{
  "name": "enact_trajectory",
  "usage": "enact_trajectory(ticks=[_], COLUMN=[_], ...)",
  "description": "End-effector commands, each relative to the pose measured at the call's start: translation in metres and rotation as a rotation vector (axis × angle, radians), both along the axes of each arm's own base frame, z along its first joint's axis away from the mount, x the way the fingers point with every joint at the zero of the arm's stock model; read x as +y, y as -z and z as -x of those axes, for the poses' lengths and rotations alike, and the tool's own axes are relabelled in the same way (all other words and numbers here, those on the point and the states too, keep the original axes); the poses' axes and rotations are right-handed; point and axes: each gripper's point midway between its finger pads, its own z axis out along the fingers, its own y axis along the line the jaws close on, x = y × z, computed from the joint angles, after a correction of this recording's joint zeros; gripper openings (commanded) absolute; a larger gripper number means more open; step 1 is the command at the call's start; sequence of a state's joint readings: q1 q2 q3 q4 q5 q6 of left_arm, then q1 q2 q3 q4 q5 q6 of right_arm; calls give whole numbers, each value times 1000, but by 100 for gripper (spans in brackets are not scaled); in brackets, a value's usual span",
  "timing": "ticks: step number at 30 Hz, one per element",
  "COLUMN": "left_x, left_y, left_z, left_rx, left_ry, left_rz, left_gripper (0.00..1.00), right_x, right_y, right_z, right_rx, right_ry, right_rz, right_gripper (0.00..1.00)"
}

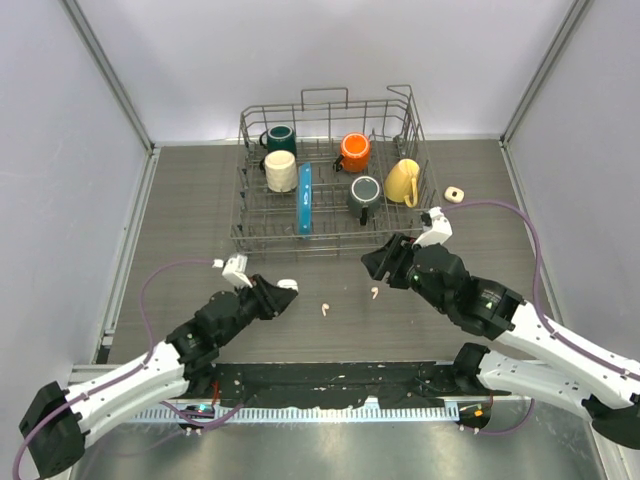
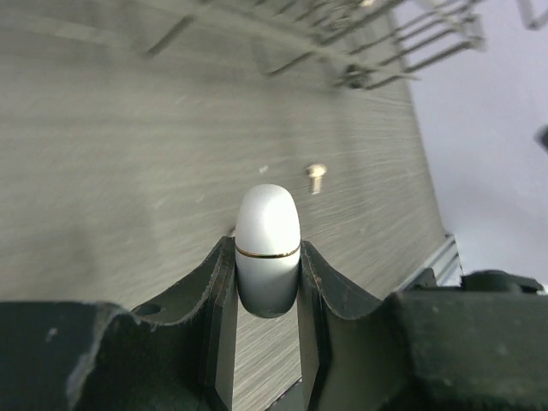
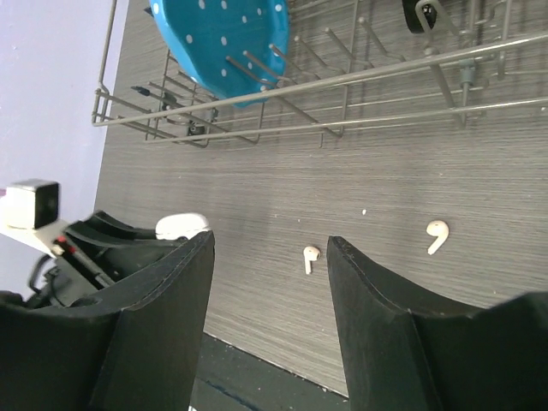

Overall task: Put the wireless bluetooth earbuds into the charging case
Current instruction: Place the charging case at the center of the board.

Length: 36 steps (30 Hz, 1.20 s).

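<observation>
While the left gripper (image 1: 285, 292) pinches the charging case (image 2: 267, 231) and the right gripper (image 1: 378, 262) hangs spread, two earbuds (image 1: 325, 308) (image 1: 374, 293) lie between them on the table (image 1: 190, 210), apart from the rack's (image 1: 270, 238) near edge.

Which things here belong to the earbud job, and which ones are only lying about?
Job: charging case, gripped by the left pincer; two earbuds on the table.
Lying about: dish rack, five mugs, blue plate, small beige item.
</observation>
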<state>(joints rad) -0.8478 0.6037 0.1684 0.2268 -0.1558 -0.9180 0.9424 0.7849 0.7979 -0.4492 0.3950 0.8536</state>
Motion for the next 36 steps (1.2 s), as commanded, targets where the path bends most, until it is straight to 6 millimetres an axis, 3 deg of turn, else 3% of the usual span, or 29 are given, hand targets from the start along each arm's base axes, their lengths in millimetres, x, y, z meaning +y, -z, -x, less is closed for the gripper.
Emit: enact_trajectory(ticks=[1,8,11,12,18,20,23,30,36], left_x=[32,45,36,33,16,19,22,31,35], left_y=[38,58,65,76,78,83,83,94,98], left_z=[-2,-6,-5,-2,-7,-6,-7,1,4], left_rx=[197,239,267,300,296,295,282,325,364], left_ry=[-209,-287,-255,-234,-183,-192,-210,-232,-245], left_rz=[41,-36,-42,-72,-79,-71,-29,-28,-74], left_gripper=[0,0,0,0,1,1,5,27,38], right_x=[-5,9,14,16,14,12,9,9,11], right_y=[3,6,5,5,6,7,8,12,14], right_z=[-6,-11,-12,-12,-11,-11,-9,-9,-9], right_rx=[3,26,31,33,35,34,32,40,49], right_ry=[53,18,3,-4,-4,3,8,7,-3], right_rz=[-8,25,26,24,18,15,12,16,24], right_gripper=[61,61,61,61,61,61,61,61,61])
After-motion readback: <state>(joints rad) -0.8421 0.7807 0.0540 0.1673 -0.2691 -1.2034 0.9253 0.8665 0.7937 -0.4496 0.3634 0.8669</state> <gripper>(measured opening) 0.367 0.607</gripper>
